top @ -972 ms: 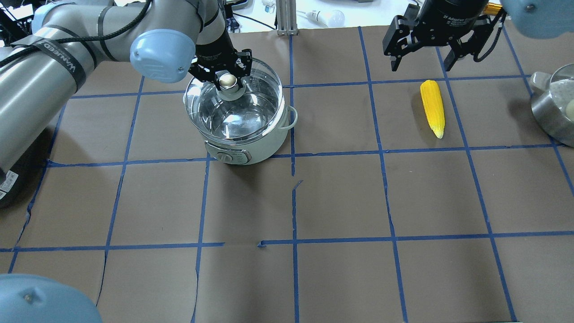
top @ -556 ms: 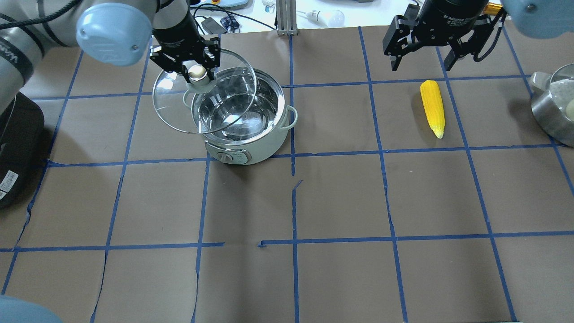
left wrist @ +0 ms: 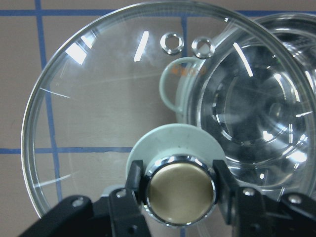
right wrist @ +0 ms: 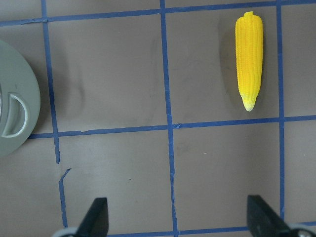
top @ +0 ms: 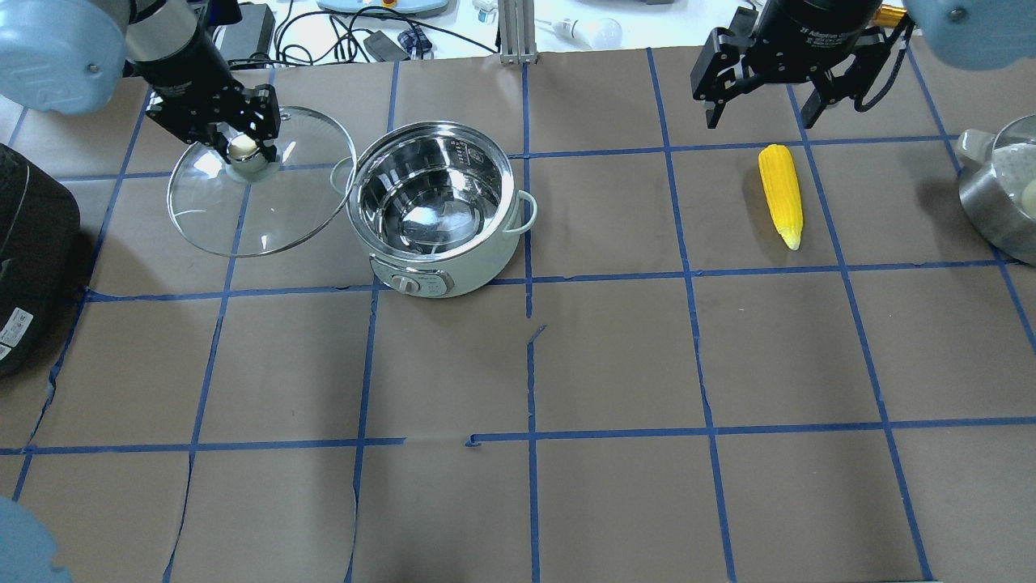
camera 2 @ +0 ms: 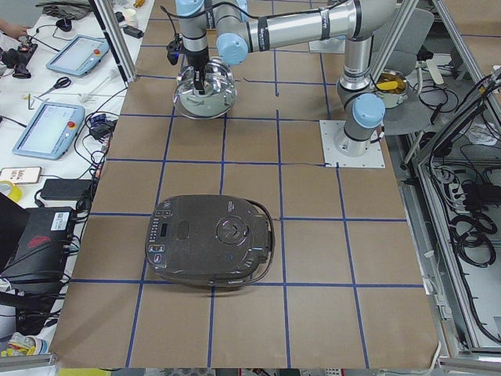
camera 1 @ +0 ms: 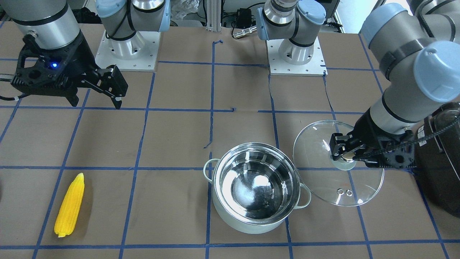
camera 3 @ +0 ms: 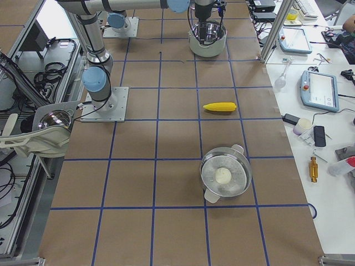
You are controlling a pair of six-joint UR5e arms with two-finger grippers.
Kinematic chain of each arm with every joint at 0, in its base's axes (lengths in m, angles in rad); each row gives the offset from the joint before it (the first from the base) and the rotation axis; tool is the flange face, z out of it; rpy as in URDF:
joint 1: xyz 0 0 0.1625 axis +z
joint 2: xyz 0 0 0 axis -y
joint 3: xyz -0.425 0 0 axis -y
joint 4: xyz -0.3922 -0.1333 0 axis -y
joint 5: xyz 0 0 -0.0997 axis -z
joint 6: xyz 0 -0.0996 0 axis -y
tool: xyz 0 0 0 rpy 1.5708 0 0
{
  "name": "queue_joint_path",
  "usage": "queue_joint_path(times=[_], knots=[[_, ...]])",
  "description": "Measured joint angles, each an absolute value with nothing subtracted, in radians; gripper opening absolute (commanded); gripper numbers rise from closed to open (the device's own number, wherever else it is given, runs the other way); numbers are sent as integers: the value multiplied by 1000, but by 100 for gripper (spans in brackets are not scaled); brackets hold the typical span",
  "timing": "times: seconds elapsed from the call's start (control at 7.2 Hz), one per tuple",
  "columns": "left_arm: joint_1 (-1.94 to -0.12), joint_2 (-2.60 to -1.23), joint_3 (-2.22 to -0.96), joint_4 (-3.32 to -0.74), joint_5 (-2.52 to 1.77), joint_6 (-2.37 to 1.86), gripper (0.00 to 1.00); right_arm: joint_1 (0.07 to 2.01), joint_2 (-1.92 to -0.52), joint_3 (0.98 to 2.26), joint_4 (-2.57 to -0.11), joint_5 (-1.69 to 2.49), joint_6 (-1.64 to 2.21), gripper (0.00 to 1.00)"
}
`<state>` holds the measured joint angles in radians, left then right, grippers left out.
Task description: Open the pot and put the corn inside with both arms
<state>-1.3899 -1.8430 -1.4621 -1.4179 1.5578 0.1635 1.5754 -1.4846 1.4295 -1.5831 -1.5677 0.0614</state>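
The pot [top: 481,267], shiny steel inside and pale mint outside, stands uncovered at the upper centre-left of the overhead view on the brown surface [top: 615,356]. Its clear glass lid [top: 243,219] hangs just left of it, with the left pincer [top: 243,147] clamped on the brass knob [left wrist: 180,192]. The yellow corn [top: 781,194] lies at upper right. The right pincer [top: 761,120], nearer the top edge, is spread wide and holds nothing.

Round shiny steel pot [camera 1: 256,190], mint-white outside, stands uncovered near the table's [camera 1: 172,216] operator-side edge; beside it the left gripper [camera 1: 344,155] holds the clear glass lid [camera 1: 343,190].
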Motion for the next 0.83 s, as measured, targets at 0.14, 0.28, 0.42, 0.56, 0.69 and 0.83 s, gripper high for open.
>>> queue_joint_path(times=[0.14, 0.28, 0.42, 0.56, 0.69, 0.83], knots=[[-1339, -1853, -1494, -1387, 1556, 204, 7, 1575, -1485, 1430, -1583, -1568, 61, 100], [-1307, -1869, -1526, -1323, 1558, 229, 7, 1575, -1485, 1429, -1583, -1568, 61, 100], [-1290, -1884, -1564, -1249, 1561, 250, 7, 1575, -1485, 1429, -1583, -1568, 61, 100], [-1276, -1897, -1607, -1171, 1562, 273, 6, 1575, -1485, 1429, -1583, -1568, 61, 100], [-1263, -1913, -1646, -1101, 1560, 286, 6, 1574, -1481, 1428, -1585, -1569, 59, 100], [-1253, -1934, -1670, -1048, 1557, 292, 6, 1564, -1474, 1425, -1587, -1571, 53, 100]])
